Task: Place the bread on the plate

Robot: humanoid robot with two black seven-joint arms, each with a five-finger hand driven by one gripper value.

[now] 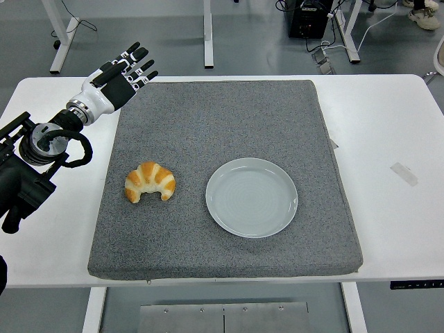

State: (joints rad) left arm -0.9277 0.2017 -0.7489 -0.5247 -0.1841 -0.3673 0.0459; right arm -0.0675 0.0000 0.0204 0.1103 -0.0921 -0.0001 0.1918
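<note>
Nearest the camera, along the bottom of the view, the front edge of the white table (388, 229) is seen, and a thick grey mat (222, 125) is laid across most of its top. On the mat's near left part, well apart from the left hand (114, 78) and closer to the camera than it, the bread (150, 182) is found: a golden croissant, lying flat with its two tips turned toward the table's near edge. Nothing is touching it. Just beside it, further to the right as seen from the hand, a round pale plate (251, 197) is set on the mat with nothing on it; a narrow strip of mat is left between plate and bread.

Further back, the black left arm is brought in from the left edge, with a looped cable at its wrist. The hand is held above the mat's far left corner, white at the back, its black fingers (139, 64) stretched out straight and slightly fanned, pointing away and to the right. Nothing is held in it.

Beyond the table, a grey floor and white table legs are visible.
</note>
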